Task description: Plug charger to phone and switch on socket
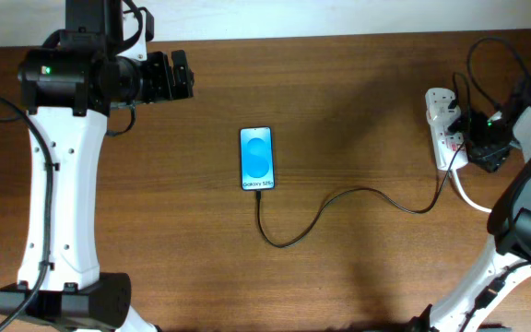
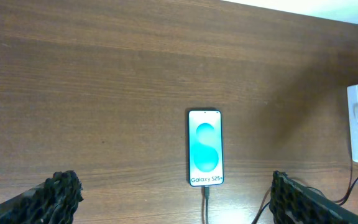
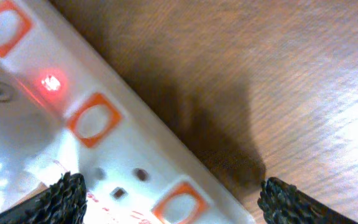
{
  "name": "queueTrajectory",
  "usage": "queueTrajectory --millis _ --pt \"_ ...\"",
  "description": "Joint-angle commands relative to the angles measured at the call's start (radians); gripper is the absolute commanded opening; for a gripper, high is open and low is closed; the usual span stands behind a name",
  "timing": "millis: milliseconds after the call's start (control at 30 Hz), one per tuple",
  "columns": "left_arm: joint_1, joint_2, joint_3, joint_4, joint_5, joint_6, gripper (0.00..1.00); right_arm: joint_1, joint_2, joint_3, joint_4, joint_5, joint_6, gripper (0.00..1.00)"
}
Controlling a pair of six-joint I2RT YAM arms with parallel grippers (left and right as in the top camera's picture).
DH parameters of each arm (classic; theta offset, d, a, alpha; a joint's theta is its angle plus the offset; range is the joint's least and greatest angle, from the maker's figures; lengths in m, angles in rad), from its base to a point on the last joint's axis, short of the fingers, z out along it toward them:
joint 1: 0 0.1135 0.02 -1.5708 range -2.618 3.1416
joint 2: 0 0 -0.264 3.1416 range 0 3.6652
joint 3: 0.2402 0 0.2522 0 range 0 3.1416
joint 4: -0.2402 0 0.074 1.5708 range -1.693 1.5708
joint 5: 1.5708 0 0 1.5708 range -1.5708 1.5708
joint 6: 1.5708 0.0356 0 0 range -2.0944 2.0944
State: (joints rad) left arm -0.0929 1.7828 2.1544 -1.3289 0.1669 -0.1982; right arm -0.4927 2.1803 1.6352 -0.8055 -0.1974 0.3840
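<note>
grainy brown wood table [image 1: 339,101] (pale band [image 1: 339,14] beyond); slim glossy phone [image 1: 256,159], white plastic socket [image 1: 441,124] to its right; left gripper [image 2: 176,186], right gripper [image 3: 173,190] both spread.

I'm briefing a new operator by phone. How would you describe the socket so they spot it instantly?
Go to the right edge of the brown wooden table, away from the central phone. The socket lies there: a small elongated white strip with orange-red marks, unlike the thin black charger running towards it.
</note>
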Motion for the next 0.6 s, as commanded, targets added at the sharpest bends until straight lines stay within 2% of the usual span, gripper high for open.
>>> queueTrajectory --millis 0,67,167,233,300,367,433,467,500,533,567 --pt "0.004 -0.022 0.008 -0.001 -0.007 0.006 0.99 -0.082 0.009 0.164 -0.131 0.101 -0.065 0.91" --pt "0.004 -0.022 0.008 -0.001 -0.007 0.006 0.99 -0.132 0.002 0.347 -0.283 0.105 -0.067 0.91" --pt "0.004 -0.022 0.008 -0.001 -0.007 0.006 0.99 -0.135 0.0 0.62 -0.493 0.097 -0.166 0.91" --pt "0.004 -0.022 0.008 -0.001 -0.007 0.006 0.99 -0.134 -0.007 0.807 -0.621 -0.003 -0.251 0.91" --pt "0.004 -0.022 0.008 -0.001 -0.007 0.006 0.99 -0.114 -0.027 1.013 -0.769 -0.126 -0.326 0.89" --pt "0.004 -0.022 0.008 -0.001 -0.007 0.006 0.99 -0.035 -0.071 1.241 -0.893 -0.134 -0.328 0.9" --pt "0.004 -0.022 0.008 -0.001 -0.007 0.006 1.0 0.083 -0.193 1.255 -0.893 -0.132 -0.353 0.92" --pt "0.004 -0.022 0.008 -0.001 -0.007 0.006 0.99 0.187 -0.274 1.254 -0.893 -0.127 -0.358 0.98" --pt "0.004 -0.022 0.008 -0.001 -0.007 0.006 0.99 0.267 -0.326 1.254 -0.893 -0.086 -0.358 0.98" --pt "0.004 -0.022 0.008 -0.001 -0.007 0.006 0.99 0.365 -0.397 1.212 -0.893 0.021 -0.344 0.98" --pt "0.004 -0.022 0.008 -0.001 -0.007 0.006 0.99 0.445 -0.5 1.077 -0.893 0.162 -0.31 0.98"
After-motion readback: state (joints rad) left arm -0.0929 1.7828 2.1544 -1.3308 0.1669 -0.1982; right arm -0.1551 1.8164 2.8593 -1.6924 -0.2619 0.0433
